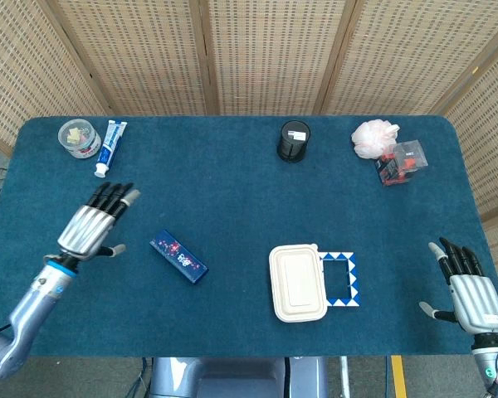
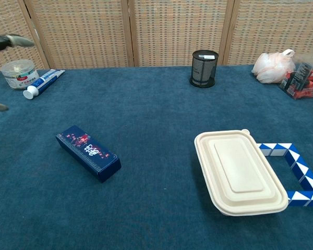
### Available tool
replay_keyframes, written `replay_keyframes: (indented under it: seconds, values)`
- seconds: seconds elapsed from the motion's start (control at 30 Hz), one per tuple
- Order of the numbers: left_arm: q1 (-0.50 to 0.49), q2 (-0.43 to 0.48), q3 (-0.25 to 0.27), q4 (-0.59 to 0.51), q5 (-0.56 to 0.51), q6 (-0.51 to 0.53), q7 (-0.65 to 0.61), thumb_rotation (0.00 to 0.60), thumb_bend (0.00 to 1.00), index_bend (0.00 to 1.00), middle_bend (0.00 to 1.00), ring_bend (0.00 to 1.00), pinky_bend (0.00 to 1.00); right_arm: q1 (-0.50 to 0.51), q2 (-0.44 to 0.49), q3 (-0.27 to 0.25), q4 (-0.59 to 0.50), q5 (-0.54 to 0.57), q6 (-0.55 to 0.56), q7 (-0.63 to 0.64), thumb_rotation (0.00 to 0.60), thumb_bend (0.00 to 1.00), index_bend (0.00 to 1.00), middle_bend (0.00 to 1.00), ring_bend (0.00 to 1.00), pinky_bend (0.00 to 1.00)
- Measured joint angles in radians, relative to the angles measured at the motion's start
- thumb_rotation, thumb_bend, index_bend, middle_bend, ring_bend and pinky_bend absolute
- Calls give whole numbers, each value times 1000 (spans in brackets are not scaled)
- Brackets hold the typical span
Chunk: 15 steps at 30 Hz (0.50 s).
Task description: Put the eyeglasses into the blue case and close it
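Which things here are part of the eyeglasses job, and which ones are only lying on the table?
For the job:
blue case, closed
left hand, empty, beside it

Lying about:
white lunch box
blue-and-white snake puzzle
black mesh cup
toothpaste tube
round tub
pink bag

No eyeglasses are visible.

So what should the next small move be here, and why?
Probably rest the left hand clear of the table. The blue case lies shut and untouched, no eyeglasses show anywhere, and both the left and the right hand are open, holding nothing.

One blue case [image 1: 178, 257], one lunch box [image 1: 297, 282], one toothpaste tube [image 1: 111, 146], one mesh cup [image 1: 293, 141], two hands [image 1: 91, 229].
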Motion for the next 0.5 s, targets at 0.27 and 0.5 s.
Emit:
replay_keyframes:
  seconds: [0.27, 0.5]
  values:
    - [240, 66, -15, -27, -136, 204, -65, 600, 0, 0, 0, 0, 0, -3, -3, 1, -2, 0, 9, -13, 600, 0, 0, 0, 0, 0]
    - [331, 135, -1, -81, -195, 205, -149, 600, 0, 0, 0, 0, 0, -9, -11, 3, 2, -6, 27, -17, 600, 0, 0, 0, 0, 0]
